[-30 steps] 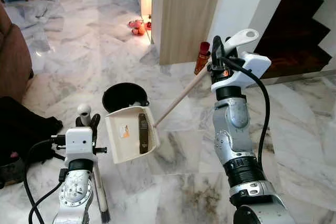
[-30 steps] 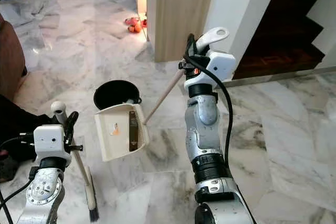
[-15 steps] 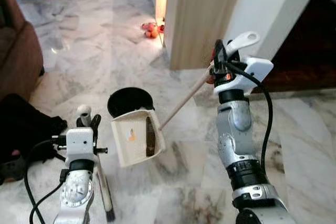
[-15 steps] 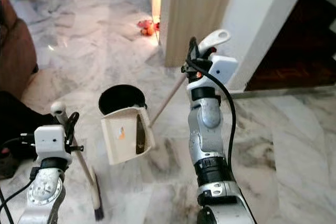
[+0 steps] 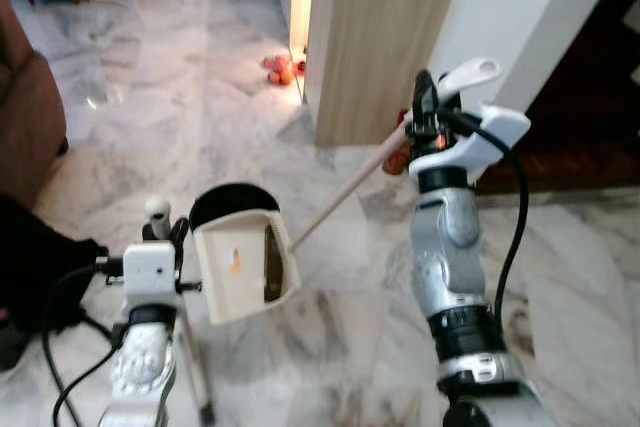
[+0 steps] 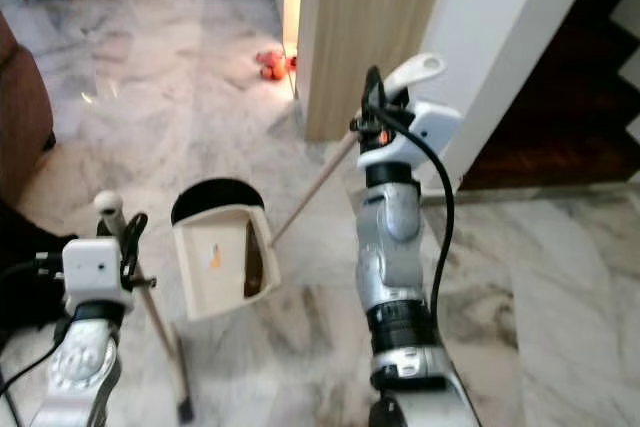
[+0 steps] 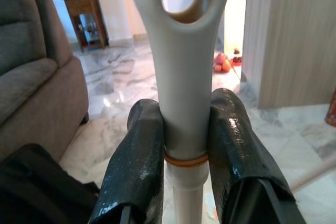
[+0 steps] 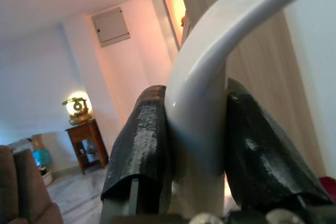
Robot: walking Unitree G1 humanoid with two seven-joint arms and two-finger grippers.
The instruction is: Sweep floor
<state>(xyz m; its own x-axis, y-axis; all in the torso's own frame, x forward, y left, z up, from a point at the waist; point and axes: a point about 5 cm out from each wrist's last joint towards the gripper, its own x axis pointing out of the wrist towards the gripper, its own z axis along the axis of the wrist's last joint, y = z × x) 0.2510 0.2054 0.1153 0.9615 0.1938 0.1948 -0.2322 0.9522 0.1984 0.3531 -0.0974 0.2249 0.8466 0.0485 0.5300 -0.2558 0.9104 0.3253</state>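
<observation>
Right gripper [image 8: 197, 145]: raised high, fingers clamped on the white grip of the dustpan handle [image 5: 345, 193].
Dustpan [image 5: 240, 269]: cream, lifted off the marble floor [image 5: 140, 107], tipped toward the bin's rim; dark debris against its inner right wall.
Bin [image 5: 228, 205]: round, black, on the floor just behind the dustpan; contents too dark to tell.
Left gripper [image 7: 185, 145]: low, at the robot's left, fingers [image 7: 135, 166] closed on the broom handle [image 7: 181, 51] just below its hanging loop.
Broom [image 6: 163, 345]: upright, shaft running down to the floor beside the dustpan.
Surroundings: brown sofa [image 5: 25, 127] at the left, wooden panel [image 5: 385, 37] ahead, orange objects [image 5: 280, 68] by the doorway.
</observation>
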